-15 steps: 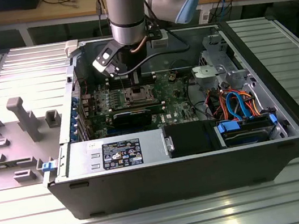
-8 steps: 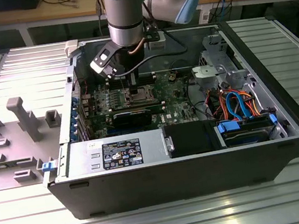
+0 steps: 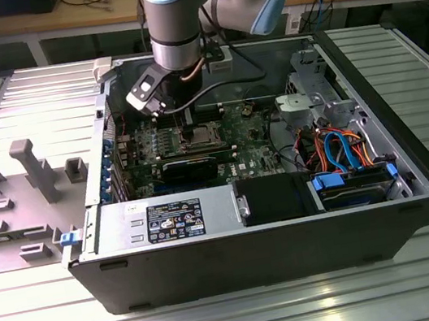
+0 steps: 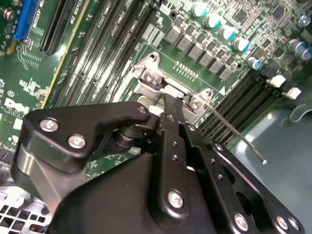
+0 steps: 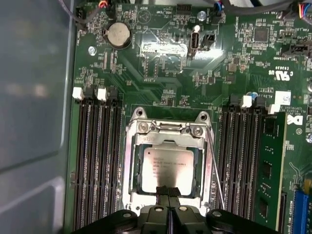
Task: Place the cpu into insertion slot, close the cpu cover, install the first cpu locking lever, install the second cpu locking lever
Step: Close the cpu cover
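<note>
Green motherboard (image 5: pixel 161 73): silver-grey cpu (image 5: pixel 168 168) inside silvery cpu cover (image 5: pixel 129 165)

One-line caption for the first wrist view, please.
Gripper, shut, poised at the edge of the cpu cover, which lies over the cpu; a locking lever beside it stands unlatched.

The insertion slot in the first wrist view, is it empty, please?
No, the cpu lies flat inside the insertion slot, its silver-grey top facing up.
</note>
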`<state>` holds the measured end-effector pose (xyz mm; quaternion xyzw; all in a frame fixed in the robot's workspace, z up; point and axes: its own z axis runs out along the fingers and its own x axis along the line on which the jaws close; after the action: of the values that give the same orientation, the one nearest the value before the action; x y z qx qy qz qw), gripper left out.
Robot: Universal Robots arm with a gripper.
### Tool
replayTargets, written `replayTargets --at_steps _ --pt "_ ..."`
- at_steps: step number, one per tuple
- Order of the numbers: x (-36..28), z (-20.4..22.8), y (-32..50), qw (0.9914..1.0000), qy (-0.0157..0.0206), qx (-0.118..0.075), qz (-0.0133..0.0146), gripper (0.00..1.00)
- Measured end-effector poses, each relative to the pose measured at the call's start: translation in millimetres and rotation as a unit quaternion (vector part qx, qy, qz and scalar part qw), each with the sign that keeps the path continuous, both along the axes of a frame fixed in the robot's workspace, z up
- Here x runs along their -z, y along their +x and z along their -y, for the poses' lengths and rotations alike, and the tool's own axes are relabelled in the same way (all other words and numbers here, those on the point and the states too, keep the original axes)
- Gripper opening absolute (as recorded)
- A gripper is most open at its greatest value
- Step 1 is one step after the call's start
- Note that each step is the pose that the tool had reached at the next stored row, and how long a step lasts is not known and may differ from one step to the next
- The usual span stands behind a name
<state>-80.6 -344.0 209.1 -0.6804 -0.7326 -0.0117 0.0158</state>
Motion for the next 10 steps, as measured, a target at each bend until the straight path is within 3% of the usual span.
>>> replayTargets --at_steps 6,10 --pt "3.1 0.1 -0.2 1.0 0.0003 0.0 -0.0001 0.11" --pt "-1.5 0.1 -0.2 1.0 0.0005 0.0 0.0 0.11"
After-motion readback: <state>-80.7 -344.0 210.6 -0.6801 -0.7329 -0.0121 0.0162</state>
